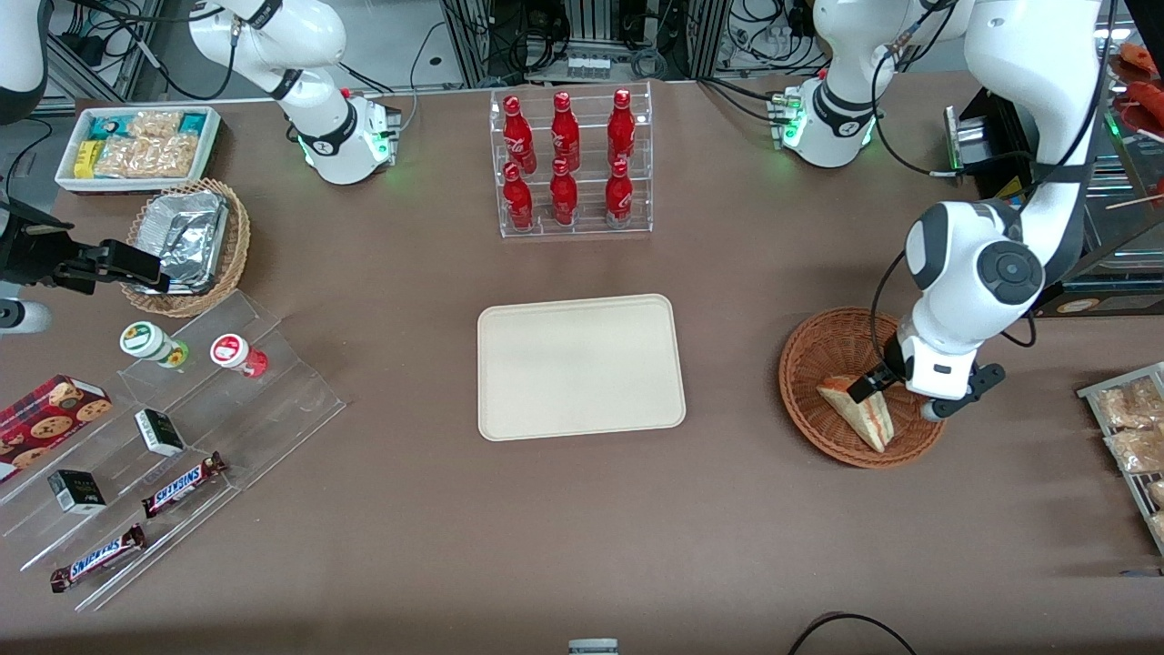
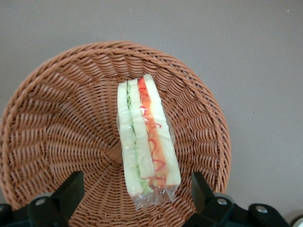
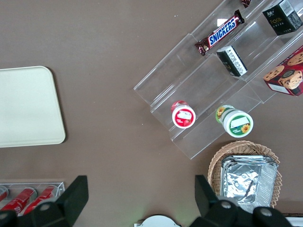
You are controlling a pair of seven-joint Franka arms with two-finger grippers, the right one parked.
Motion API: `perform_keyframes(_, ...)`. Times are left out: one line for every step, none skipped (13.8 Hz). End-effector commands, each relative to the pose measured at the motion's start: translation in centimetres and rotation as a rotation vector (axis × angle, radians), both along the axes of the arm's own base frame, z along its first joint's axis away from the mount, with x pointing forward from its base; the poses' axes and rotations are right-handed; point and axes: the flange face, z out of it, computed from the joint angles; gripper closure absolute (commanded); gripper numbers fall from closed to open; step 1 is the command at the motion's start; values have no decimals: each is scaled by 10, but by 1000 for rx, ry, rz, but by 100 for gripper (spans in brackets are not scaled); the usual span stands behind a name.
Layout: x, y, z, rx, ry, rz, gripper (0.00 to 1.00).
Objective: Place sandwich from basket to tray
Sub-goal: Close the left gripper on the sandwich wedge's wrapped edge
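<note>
The sandwich (image 1: 859,414), a wrapped wedge of white bread with green and orange-red filling, lies in the reddish-brown wicker basket (image 1: 800,364) toward the working arm's end of the table. My left gripper (image 1: 878,382) hangs just above the basket, open. In the left wrist view the sandwich (image 2: 144,132) lies along the basket's floor (image 2: 61,123), and the gripper (image 2: 137,191) has one black finger (image 2: 71,189) on each side of the sandwich's clear-wrapped end, not touching it. The cream tray (image 1: 580,366) lies bare at the table's middle; its corner shows in the right wrist view (image 3: 26,106).
A clear rack of red bottles (image 1: 568,164) stands farther from the front camera than the tray. Toward the parked arm's end are stepped acrylic shelves (image 1: 182,418) with snacks, a tan basket with foil (image 1: 186,241) and a white snack bin (image 1: 136,146). A rack of packets (image 1: 1132,428) sits beside the basket.
</note>
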Motion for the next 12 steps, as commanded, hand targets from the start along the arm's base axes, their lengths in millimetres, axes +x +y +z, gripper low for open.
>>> perform_keyframes(2, -6, -8, 6, -21, 12, 0)
perform_keyframes(2, -6, -10, 6, -23, 12, 0)
perform_keyframes(2, -7, -14, 6, -17, 9, 0)
perform_keyframes(2, -7, -16, 6, -17, 8, 0)
perform_keyframes(2, -7, -19, 6, -12, 8, 0)
perform_keyframes(3, -8, -23, 7, -6, 7, 0)
perform_keyframes(3, -8, -23, 7, -6, 7, 0)
perform_keyframes(3, -10, -24, 7, -6, 4, 0)
perform_keyframes(3, -10, -26, 8, -3, 3, 0)
perform_keyframes(4, -10, -29, 8, 0, 3, 1)
perform_keyframes(4, -11, -30, 16, -1, -10, 4)
perform_keyframes(4, -11, -30, 28, -3, -25, 13)
